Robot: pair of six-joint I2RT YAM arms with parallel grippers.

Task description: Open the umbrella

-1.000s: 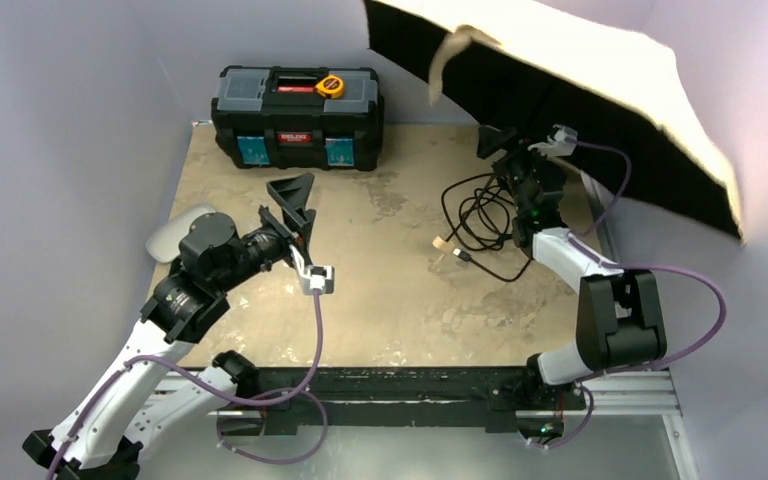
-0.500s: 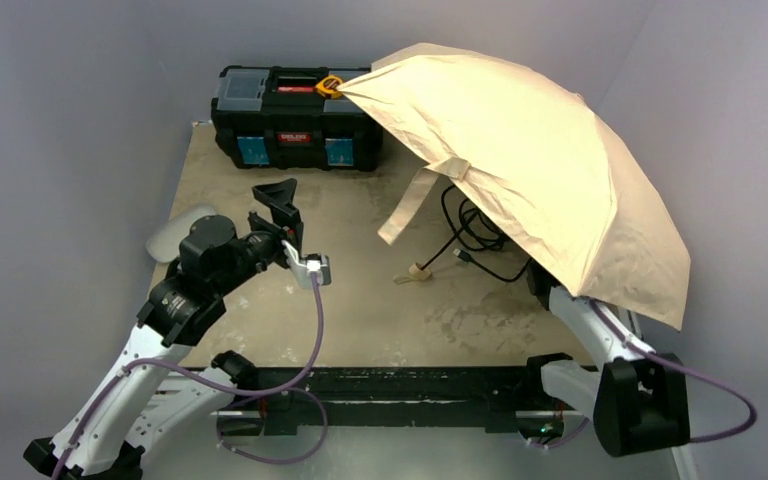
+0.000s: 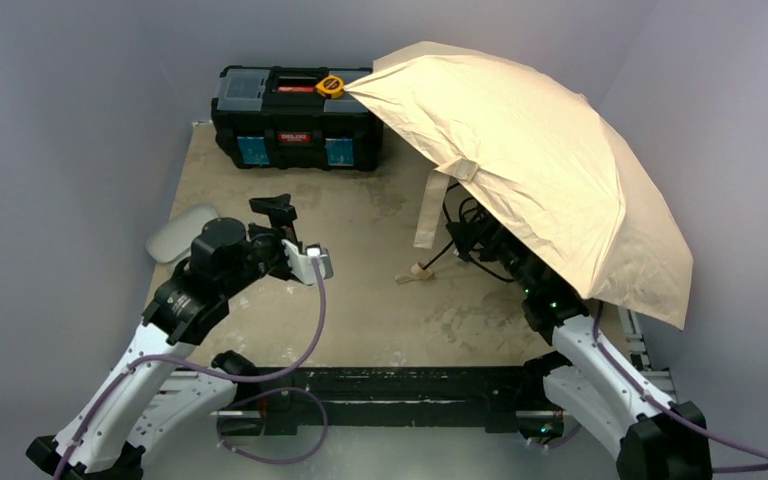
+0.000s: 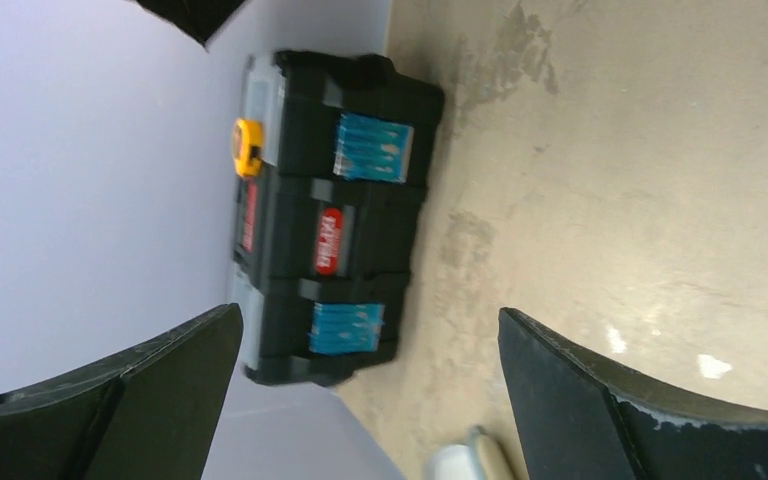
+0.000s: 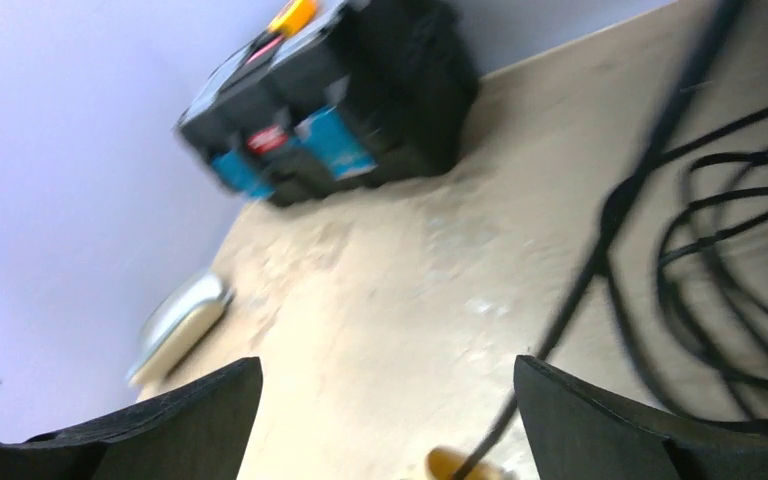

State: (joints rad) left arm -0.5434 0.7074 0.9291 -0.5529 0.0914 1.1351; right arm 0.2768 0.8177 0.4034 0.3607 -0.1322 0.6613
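Observation:
The umbrella (image 3: 530, 160) is open. Its beige canopy spreads over the right half of the table, and its far rim hangs clear of the black toolbox (image 3: 295, 118). The tan strap (image 3: 430, 212) hangs from the canopy. The lower shaft and handle stick out from under the fabric. My right gripper (image 3: 472, 233) sits just under the canopy's near edge among black cable; in the right wrist view (image 5: 388, 365) it is open and empty. My left gripper (image 3: 278, 213) is left of centre, well away from the umbrella. It is open and empty in the left wrist view (image 4: 370, 320).
The toolbox (image 4: 330, 230) stands at the back left with a yellow tape measure (image 3: 330, 86) on its lid. A coiled black cable (image 5: 720, 260) lies mid-table. A pale oval dish (image 3: 182, 233) sits at the left edge.
The canopy swung down from high at the back right to cover the table's right side. The right arm came to lie under it, reaching forward. The left gripper turned and dropped slightly.

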